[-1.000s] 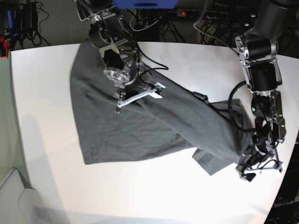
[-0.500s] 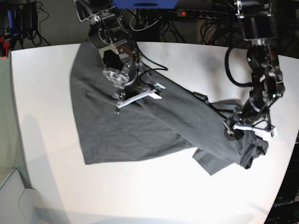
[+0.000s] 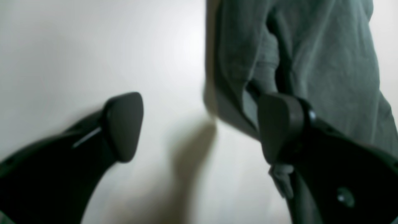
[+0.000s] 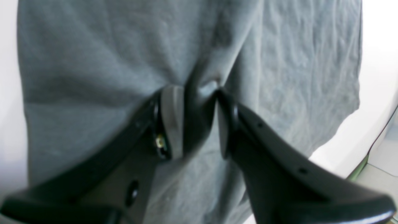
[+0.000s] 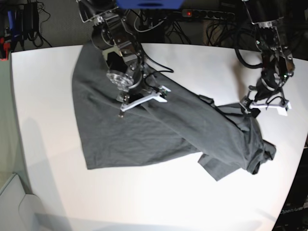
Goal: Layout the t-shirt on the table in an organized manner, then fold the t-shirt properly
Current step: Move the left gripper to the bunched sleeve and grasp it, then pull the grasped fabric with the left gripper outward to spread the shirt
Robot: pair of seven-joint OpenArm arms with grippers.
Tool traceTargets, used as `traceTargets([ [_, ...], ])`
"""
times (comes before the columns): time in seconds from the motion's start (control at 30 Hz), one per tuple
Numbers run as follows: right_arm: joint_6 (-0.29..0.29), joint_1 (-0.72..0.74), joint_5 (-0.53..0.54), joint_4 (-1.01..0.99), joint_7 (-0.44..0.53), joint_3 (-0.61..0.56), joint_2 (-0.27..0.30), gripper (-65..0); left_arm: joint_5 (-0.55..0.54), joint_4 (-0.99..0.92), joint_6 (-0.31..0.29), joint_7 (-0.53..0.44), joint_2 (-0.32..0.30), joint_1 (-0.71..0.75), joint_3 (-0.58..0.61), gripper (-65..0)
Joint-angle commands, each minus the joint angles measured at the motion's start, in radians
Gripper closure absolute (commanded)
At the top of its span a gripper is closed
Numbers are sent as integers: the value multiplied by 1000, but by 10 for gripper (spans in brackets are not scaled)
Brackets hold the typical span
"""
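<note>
The dark grey t-shirt (image 5: 144, 130) lies rumpled across the white table (image 5: 48, 120), running from back left to front right, its right end bunched (image 5: 260, 154). In the base view my right gripper (image 5: 139, 100) hovers over the shirt's upper middle. The right wrist view shows that gripper (image 4: 199, 121) part open over a raised fold of the t-shirt (image 4: 93, 62). My left gripper (image 5: 266, 107) hovers by the shirt's far right end. In the left wrist view it (image 3: 202, 127) is open and holds nothing, with one fingertip (image 3: 279, 124) in front of the shirt's edge (image 3: 311, 46).
A power strip and tangled cables (image 5: 192, 14) lie behind the table's back edge. The table's curved edge runs close by on the right (image 5: 301, 159). A pale bin (image 5: 9, 202) stands off the front left corner. Bare tabletop (image 3: 93, 46) lies left of the left gripper.
My left arm has swung from the table's front right edge toward the back, off the shirt's right end, which now lies bunched and uncovered. The right gripper has stayed part open and in place.
</note>
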Motion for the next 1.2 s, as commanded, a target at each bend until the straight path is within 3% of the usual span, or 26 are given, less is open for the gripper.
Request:
traceTargets([
  [0.0, 11, 7, 6, 7, 2, -2, -7, -199, -2, -1, -6, -19, -3, -25, 0, -553],
  [0.23, 11, 7, 8, 7, 2, 4, -2, -199, 2, -111, -8, -32, 20, -98, 14, -550],
  [0.3, 11, 7, 8, 7, 2, 4, -2, -199, 2, -139, -8, -63, 13, -102, 66, -515],
  [0.43, 11, 9, 8, 7, 2, 2, -1, -199, 0, -168, -8, -118, 0, -102, 154, -298],
  [0.57, 11, 27, 8, 6, 2, 4, -1, -199, 0, -170, -8, -120, 6, -102, 160, -62],
  [0.63, 11, 29, 8, 7, 2, 4, 7, -199, -8, -159, -8, -112, 2, -96, 160, 0],
  [0.9, 11, 50, 8, 6, 2, 5, 18, -199, -11, 50, 0, -77, -43, -30, 157, -4],
  [0.97, 11, 58, 8, 4, 2, 5, 27, -199, -11, 114, 0, 3, -46, -21, 140, -4],
  [1.17, 11, 98, 8, -53, 2, 39, 32, -198, -11, 268, -6, 282, -38, 21, -79, -4],
])
